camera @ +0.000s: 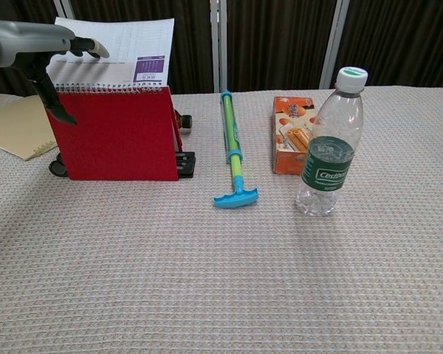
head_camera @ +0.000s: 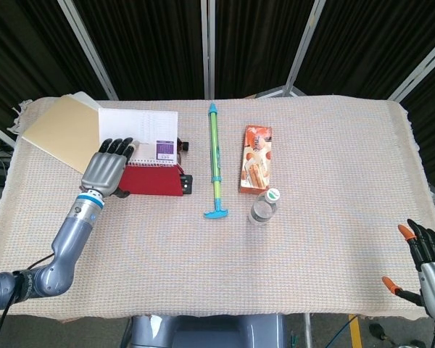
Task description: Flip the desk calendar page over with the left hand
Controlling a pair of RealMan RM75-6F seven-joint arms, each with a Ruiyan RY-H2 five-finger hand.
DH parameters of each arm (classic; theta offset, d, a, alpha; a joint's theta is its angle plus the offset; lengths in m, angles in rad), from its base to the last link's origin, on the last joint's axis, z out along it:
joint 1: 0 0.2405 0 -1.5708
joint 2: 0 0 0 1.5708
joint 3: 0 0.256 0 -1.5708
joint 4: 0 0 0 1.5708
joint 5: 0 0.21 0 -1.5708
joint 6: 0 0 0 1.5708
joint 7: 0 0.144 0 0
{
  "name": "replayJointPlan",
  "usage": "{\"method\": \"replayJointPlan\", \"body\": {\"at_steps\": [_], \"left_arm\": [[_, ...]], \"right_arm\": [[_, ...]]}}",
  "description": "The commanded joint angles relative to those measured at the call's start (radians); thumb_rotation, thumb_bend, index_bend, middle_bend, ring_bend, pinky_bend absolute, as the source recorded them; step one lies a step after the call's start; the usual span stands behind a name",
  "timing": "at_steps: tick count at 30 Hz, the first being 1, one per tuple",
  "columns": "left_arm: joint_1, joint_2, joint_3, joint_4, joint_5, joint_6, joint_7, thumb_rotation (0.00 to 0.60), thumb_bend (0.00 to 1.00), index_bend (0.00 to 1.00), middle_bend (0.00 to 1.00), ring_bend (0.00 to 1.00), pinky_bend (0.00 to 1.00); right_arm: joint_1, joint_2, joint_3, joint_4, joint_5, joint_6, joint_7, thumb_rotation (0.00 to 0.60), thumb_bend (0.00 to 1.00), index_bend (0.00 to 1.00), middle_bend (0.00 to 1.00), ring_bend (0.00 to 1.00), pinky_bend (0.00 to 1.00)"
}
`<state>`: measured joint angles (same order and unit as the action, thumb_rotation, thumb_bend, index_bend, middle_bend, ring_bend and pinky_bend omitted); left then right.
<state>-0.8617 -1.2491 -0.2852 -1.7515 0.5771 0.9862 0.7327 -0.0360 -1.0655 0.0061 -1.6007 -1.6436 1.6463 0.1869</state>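
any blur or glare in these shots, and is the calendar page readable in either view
Head view: even light, soft shadows, no glare; the calendar page is sharp but its print is too small to read. Chest view: the left hand looks slightly soft at the frame edge, the water bottle shows faint highlights, and only the page's purple block stands out.

The worktop [camera: 229, 287] is covered in rough woven cloth. Matt paper is seen on the calendar page [camera: 125, 51]; clear glossy plastic on the bottle [camera: 329, 151].
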Motion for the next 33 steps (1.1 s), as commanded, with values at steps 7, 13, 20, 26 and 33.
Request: {"method": "replayJointPlan", "body": {"at_steps": [7, 13, 20, 26, 33], "left_arm": [[-0.043, -0.039, 0.04, 0.108, -0.061, -0.079, -0.036, 0.6, 0.07, 0.0, 0.0, 0.0, 0.0], [-0.047, -0.032, 0.054, 0.12, -0.059, -0.097, -0.074, 0.6, 0.07, 0.0, 0.0, 0.0, 0.0], [0.011, -0.001, 0.043, 0.056, 0.116, 0.041, -0.178, 0.6, 0.07, 0.0, 0.0, 0.0, 0.0], [0.092, 0.015, 0.078, -0.005, 0.305, 0.172, -0.253, 0.6, 0.07, 0.0, 0.0, 0.0, 0.0], [0.356, 0.001, 0.304, -0.087, 0.668, 0.506, -0.308, 0.6, 0.07, 0.0, 0.0, 0.0, 0.0]], "right_arm": [[0.001, 0.0, 0.005, 0.002, 0.011, -0.006, 0.006, 0.6, 0.07, 0.02, 0.0, 0.0, 0.0], [0.001, -0.002, 0.004, 0.001, 0.002, -0.001, 0.002, 0.6, 0.07, 0.02, 0.0, 0.0, 0.0], [-0.004, 0.002, 0.002, 0.001, -0.008, 0.014, 0.01, 0.6, 0.07, 0.02, 0.0, 0.0, 0.0], [-0.005, 0.005, 0.007, 0.004, -0.001, 0.016, 0.017, 0.6, 0.07, 0.02, 0.0, 0.0, 0.0], [-0.002, 0.001, 0.021, 0.015, 0.033, 0.003, 0.008, 0.6, 0.07, 0.02, 0.0, 0.0, 0.0]]}}
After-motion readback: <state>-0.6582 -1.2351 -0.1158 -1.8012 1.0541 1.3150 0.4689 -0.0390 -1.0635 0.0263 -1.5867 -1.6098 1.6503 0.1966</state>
